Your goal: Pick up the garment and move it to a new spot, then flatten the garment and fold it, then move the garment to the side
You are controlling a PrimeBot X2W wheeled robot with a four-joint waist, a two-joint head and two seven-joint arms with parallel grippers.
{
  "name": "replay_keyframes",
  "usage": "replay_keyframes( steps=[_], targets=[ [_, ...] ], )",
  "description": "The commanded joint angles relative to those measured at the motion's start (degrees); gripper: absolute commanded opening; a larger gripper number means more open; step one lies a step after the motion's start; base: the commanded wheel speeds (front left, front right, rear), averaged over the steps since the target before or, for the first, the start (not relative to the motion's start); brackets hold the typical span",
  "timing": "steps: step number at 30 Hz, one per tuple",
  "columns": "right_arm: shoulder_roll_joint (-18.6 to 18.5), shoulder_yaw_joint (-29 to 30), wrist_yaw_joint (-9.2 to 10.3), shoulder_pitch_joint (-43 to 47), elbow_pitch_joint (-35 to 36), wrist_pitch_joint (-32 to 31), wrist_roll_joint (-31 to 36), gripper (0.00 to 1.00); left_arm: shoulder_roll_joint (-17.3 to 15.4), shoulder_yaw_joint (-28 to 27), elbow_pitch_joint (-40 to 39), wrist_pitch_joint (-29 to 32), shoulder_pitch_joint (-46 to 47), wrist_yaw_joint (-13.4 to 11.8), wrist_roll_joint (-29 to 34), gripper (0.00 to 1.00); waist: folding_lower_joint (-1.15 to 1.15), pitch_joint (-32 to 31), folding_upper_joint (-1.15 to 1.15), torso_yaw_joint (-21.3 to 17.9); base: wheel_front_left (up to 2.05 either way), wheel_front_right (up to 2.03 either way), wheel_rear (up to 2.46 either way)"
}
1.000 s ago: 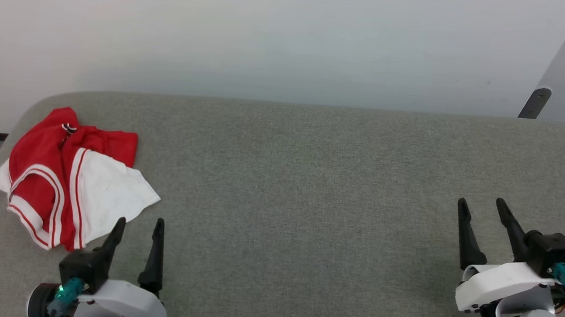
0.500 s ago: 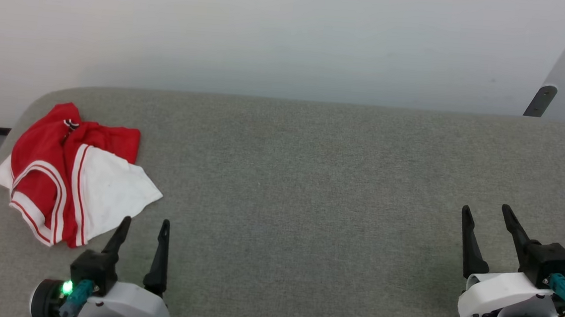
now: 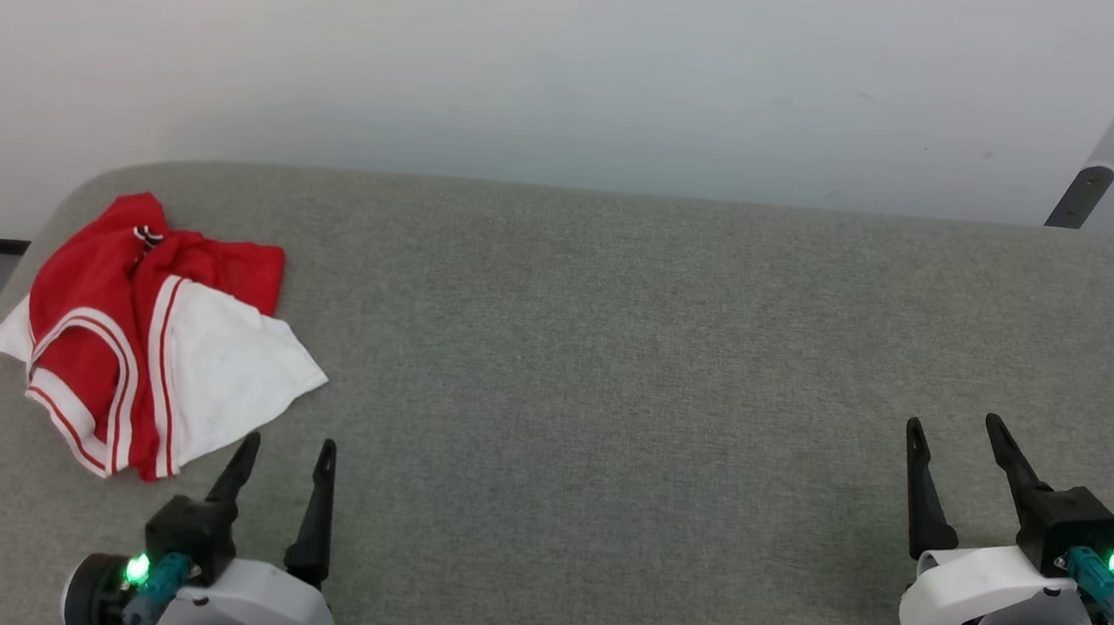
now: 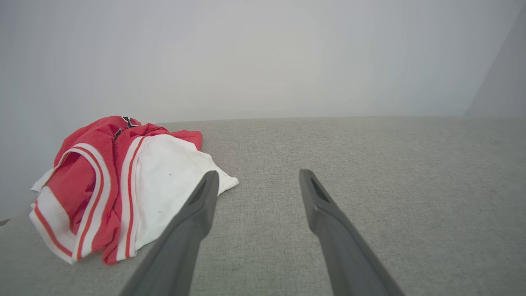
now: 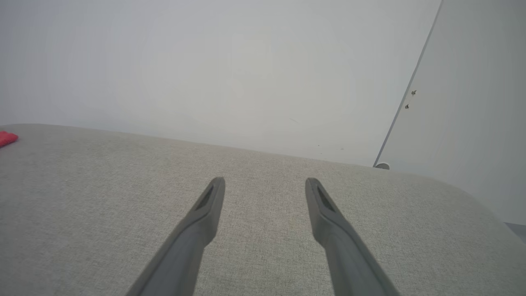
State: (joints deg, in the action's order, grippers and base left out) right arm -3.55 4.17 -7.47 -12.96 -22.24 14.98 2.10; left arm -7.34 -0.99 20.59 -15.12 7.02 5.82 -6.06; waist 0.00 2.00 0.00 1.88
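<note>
One garment (image 3: pixel 148 343) lies crumpled by the grey fabric surface's (image 3: pixel 613 356) rounded far-left corner, close to its left edge. The middle and right stretch open to a pale wall (image 3: pixel 536 56). There are two grippers: the left gripper (image 3: pixel 291 441) just beside the garment and the right gripper (image 3: pixel 953 422) near-right, both spread wide and empty.

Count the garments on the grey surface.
1. The garment lies crumpled at the left end of the surface, just ahead and left of the left gripper. It is bunched, so anything beneath it would be hidden.
</note>
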Motion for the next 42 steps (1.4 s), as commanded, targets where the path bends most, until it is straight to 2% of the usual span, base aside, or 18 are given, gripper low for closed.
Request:
replay_keyframes(
  steps=[1, 9, 14, 19, 32, 42],
  targets=[
    [0.09, 0.02, -0.04, 0.19, -0.05, 0.30, 0.18, 1.00, 0.18, -0.25, 0.12, -0.05, 0.60, 0.32, -0.22, 1.00, 0.00, 0.12, 0.00, 0.03, 0.00, 0.00, 0.00],
    [0.19, 0.00, -0.04, -0.30, 0.13, 0.30, -0.41, 1.00, 0.79, -1.08, 1.32, -0.04, 1.28, 1.04, -1.78, 1.00, 0.00, 0.62, 0.00, 0.55, 0.00, 0.00, 0.00],
    [0.11, -0.59, -0.04, -0.33, 0.17, 0.30, -1.01, 1.00, 1.07, -1.11, 1.21, -0.04, 1.94, 1.32, -2.07, 1.00, 0.00, 0.81, 0.00, 2.58, 0.00, 0.00, 0.00],
    [-0.17, -2.22, -0.04, 0.00, 0.01, 0.29, -1.64, 1.00, 1.87, -1.33, 1.02, -0.04, 1.27, 1.34, -2.18, 1.00, 0.00, 0.80, 0.00, 7.61, 0.00, 0.00, 0.00],
    [0.27, -8.50, -0.03, 0.18, -2.61, 0.19, -3.74, 1.00, 3.57, -3.28, 0.82, -0.04, -2.77, 0.63, -3.07, 1.00, 0.00, -1.46, 0.00, 26.35, 0.00, 0.00, 0.00],
    [0.57, -23.24, -0.02, -8.32, -8.40, 0.19, -7.45, 1.00, 4.26, -9.40, -6.30, -0.04, -9.02, -2.70, -5.58, 1.00, 0.00, 0.40, 0.00, 28.60, 0.00, 0.00, 0.00]
  ],
)
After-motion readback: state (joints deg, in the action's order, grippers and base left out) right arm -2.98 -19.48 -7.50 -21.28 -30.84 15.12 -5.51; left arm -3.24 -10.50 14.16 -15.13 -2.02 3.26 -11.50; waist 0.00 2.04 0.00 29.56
